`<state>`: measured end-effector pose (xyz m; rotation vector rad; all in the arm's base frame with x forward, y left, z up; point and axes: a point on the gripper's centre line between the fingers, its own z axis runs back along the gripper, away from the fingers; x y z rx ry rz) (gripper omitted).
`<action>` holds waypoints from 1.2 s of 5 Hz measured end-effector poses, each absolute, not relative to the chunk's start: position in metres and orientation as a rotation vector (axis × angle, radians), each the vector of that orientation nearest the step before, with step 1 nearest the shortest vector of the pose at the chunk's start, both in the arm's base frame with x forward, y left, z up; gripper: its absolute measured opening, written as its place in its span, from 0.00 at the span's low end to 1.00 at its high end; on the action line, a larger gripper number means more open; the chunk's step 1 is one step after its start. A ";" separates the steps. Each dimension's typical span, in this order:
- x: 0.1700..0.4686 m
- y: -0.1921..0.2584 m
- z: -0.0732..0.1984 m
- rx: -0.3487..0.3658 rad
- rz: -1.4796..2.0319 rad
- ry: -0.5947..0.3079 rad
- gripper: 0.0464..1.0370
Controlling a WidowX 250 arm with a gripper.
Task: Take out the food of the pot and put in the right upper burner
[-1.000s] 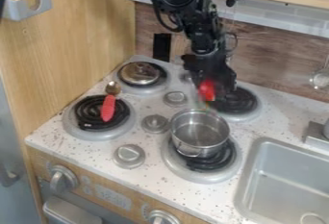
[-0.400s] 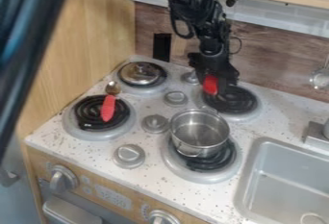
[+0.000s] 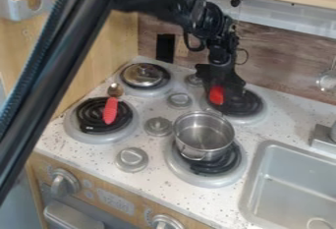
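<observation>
- Black bar [image 3: 62, 63]: I see it slanting across the left side of my view, well apart from my gripper [image 3: 225, 93].
- Left front burner [image 3: 91, 115]: located left of the gripper and nearer the camera. A spoon [image 3: 110, 111] with a red handle lies across it, its bowl end pointing to the back.
- Left rear burner [image 3: 148, 92]: located left of the gripper. A round lid [image 3: 142, 74] rests on it.
- Stove knobs [image 3: 157, 126]: these stand between the left and right burners. One [image 3: 179, 100] is just left of the gripper; another [image 3: 195, 79] is partly behind it.
- Red food [image 3: 216, 95]: located at the gripper's lower end, on the left side, above the left part of the right rear burner [image 3: 251, 106]. I cannot tell whether it touches the coil.
- Gripper: I have it clamped on the red food, hanging down over that burner.
- Pot [image 3: 209, 155]: upright on the right front burner [image 3: 197, 177], nearer the camera than the gripper and slightly left of it. I see its bare metal bottom.
- Sink [image 3: 275, 174]: located right of the gripper and nearer the camera.
</observation>
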<state>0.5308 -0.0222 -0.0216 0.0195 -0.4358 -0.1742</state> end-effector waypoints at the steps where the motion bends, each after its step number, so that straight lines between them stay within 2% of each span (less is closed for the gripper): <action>1: 0.528 -0.020 -0.024 0.028 -0.163 -0.417 0.91; 2: 0.508 -0.014 -0.021 0.028 -0.153 -0.415 0.98; 3: 0.488 -0.015 0.006 0.014 -0.155 -0.484 0.97; 4: 0.464 0.004 0.028 0.004 -0.110 -0.501 0.96; 5: 0.435 0.034 0.033 0.016 -0.024 -0.375 0.96; 6: 0.417 0.036 0.039 0.011 -0.011 -0.201 0.96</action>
